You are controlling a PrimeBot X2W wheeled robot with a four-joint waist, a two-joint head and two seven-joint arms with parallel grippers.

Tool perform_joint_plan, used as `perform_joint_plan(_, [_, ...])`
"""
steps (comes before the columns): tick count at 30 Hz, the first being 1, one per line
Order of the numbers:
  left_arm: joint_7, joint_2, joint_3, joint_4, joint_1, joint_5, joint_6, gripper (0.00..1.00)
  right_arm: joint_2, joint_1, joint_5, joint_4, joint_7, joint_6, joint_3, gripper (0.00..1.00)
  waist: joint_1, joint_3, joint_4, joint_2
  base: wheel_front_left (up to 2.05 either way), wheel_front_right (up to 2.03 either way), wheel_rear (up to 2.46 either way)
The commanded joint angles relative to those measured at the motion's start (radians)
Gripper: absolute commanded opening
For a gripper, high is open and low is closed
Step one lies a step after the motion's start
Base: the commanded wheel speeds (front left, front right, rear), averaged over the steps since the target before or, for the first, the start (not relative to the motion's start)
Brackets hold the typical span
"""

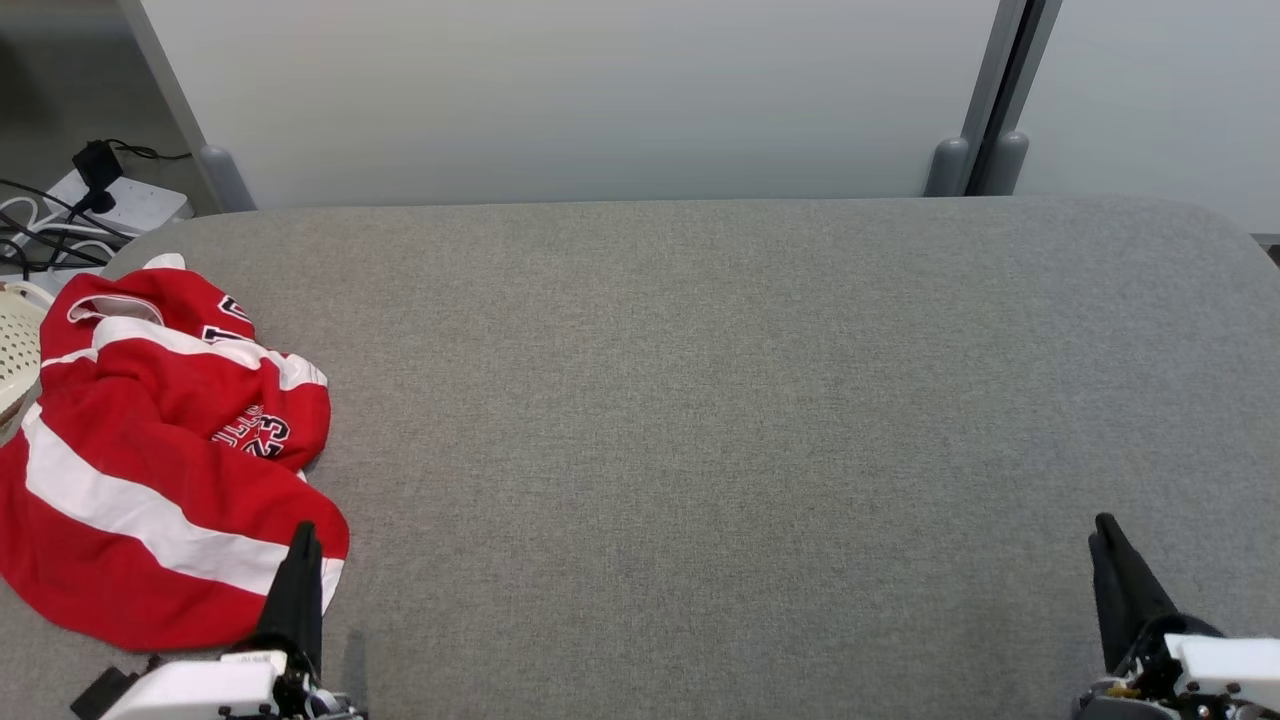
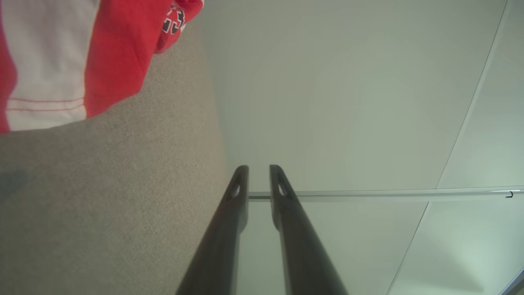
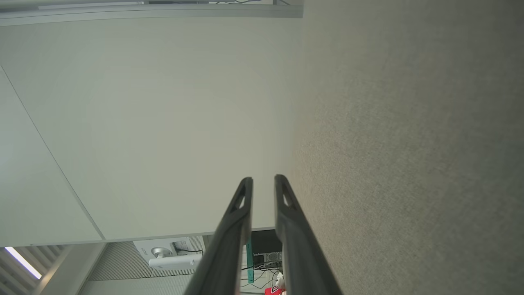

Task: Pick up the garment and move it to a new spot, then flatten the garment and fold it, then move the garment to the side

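Grey felt-like fabric covers the wide, round-cornered surface (image 1: 720,400). Behind its far edge stand pale off-white partition panels (image 1: 600,100) joined by grey posts.

Off the far-left corner, on the floor: a white power strip (image 1: 135,205) with a black plug and dark cables trailing from it. A cream perforated plastic basket (image 1: 18,345) shows at the left edge of the head view, just beside the garment; whether the two touch, cannot tell.

Crumpled red jersey with broad white stripes and black-and-white lettering (image 1: 150,450) lies at the surface's left end, bunched in loose folds. A white-trimmed opening sits at its far end. Part of a printed number shows on a fold near the middle. Its near hem, seen in the left wrist view (image 2: 45,61), is a white band with red stitching, lying flat on the grey cloth.

Left fingers (image 1: 297,600) (image 2: 231,229): long, dark, a narrow gap between them, nothing held. From the head view their tip overlaps the jersey's near-right corner; contact cannot be told.

Right fingers (image 1: 1122,590) (image 3: 233,237): the same narrow gap, empty, at the surface's near right, well apart from the jersey.
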Motion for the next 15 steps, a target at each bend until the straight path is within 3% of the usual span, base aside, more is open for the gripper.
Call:
perform_joint_plan(1, [0.0, -0.003, -0.001, 0.009, 0.007, 0.0, 0.0, 1.0, 0.003, 0.007, 0.0, 0.01, 0.0, 0.0, 0.002, 1.0, 0.0, 0.0, 0.0, -0.0001, 0.0, 0.0, 0.0])
perform_joint_plan(10, [-0.02, -0.011, -0.015, 0.027, 0.025, 0.006, 0.0, 1.0, 0.011, 0.025, -0.007, 0.027, -0.01, 0.0, 0.017, 1.0, 0.0022, -0.004, -0.001, -0.0001, 0.0, 0.0, 0.0])
perform_joint_plan(15, [-0.036, -0.008, -0.025, 0.018, 0.024, 0.027, -0.001, 1.0, 0.004, 0.024, -0.029, 0.023, -0.03, 0.0, 0.037, 1.0, 0.0001, -0.006, -0.002, -0.0001, 0.0, 0.0, 0.0])
